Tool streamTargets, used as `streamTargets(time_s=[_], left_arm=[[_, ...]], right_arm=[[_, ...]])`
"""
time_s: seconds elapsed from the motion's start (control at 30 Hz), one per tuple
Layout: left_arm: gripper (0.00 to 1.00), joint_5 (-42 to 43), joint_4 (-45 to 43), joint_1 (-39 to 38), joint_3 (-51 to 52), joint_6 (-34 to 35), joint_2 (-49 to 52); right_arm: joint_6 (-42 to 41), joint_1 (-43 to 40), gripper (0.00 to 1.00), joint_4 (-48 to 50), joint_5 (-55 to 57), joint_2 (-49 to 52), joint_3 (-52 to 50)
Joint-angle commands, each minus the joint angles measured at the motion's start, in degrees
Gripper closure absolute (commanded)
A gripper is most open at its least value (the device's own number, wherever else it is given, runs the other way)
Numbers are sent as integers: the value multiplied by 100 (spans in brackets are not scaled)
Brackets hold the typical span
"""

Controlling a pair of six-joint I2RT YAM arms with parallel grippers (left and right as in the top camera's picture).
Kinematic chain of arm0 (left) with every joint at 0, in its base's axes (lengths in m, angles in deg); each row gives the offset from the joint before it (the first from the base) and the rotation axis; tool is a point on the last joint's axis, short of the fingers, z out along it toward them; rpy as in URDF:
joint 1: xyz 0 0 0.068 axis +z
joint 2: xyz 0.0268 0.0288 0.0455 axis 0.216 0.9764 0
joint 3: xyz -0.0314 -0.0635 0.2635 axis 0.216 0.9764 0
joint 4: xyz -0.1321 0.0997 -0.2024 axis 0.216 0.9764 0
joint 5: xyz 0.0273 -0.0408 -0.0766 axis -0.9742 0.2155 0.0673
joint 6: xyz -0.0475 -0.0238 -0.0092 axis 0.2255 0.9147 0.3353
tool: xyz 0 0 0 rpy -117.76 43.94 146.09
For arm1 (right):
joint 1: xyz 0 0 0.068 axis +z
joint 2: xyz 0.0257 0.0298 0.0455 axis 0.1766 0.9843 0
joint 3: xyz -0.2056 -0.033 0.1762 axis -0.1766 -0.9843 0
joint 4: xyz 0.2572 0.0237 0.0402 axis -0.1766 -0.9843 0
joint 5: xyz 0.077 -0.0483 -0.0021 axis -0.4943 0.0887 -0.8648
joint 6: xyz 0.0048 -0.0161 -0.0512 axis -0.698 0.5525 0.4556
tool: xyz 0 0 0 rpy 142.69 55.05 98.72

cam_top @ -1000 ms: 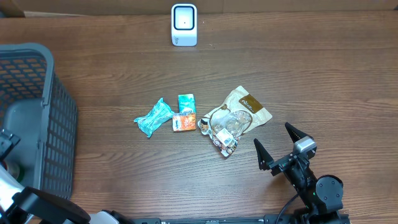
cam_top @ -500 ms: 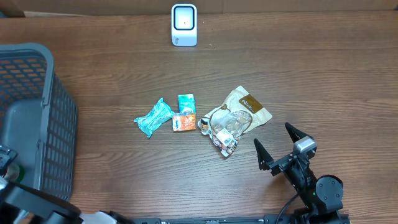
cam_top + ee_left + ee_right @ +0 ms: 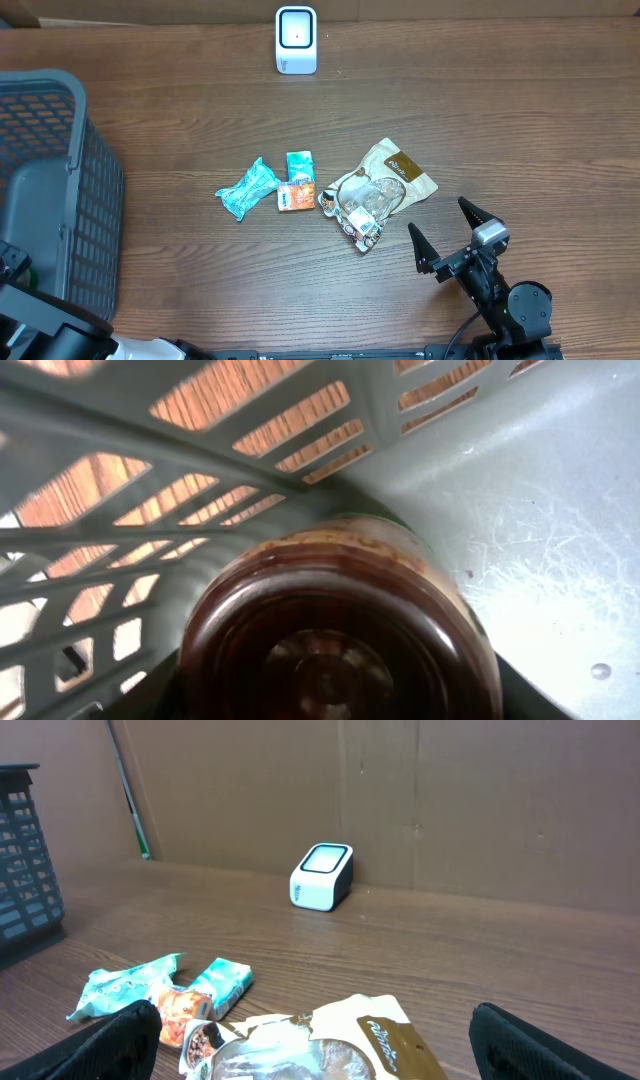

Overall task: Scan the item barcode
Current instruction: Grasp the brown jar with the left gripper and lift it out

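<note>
The left wrist view is filled by a dark brown round jar (image 3: 330, 630), seen end-on, lying in the corner of the grey basket (image 3: 560, 510). My left gripper (image 3: 325, 705) straddles the jar. Its fingers show only as dark edges close on both sides, and I cannot tell if they press on it. The white scanner (image 3: 296, 40) stands at the table's far edge and also shows in the right wrist view as a scanner (image 3: 322, 876). My right gripper (image 3: 438, 217) rests open near the front right, with nothing between its fingers (image 3: 110, 1040).
The basket (image 3: 60, 100) takes up the left side of the table. In the middle lie a teal packet (image 3: 247, 188), a teal box (image 3: 298, 165), an orange box (image 3: 296, 196) and a cream-and-brown pouch (image 3: 385, 180).
In the overhead view the left arm's links at the lower left corner have sunk lower and further over the basket's edge. The right arm and the items on the table have not moved.
</note>
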Motion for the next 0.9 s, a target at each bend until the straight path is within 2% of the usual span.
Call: streamTargets(time_s=[0.0, 0.4, 0.57, 0.87], left_arm=[[61, 87, -59, 9, 42, 4, 61], [63, 586, 208, -136, -326, 166, -232], [64, 1373, 468, -385, -1040, 264, -621], [64, 2267, 1497, -1008, -2841, 1126, -1248]], right_arm=[[-20, 22, 0, 33, 11, -52, -61], [-20, 22, 0, 33, 11, -52, -61], [-20, 22, 0, 33, 11, -52, -61], [-20, 22, 0, 33, 11, -52, -61]])
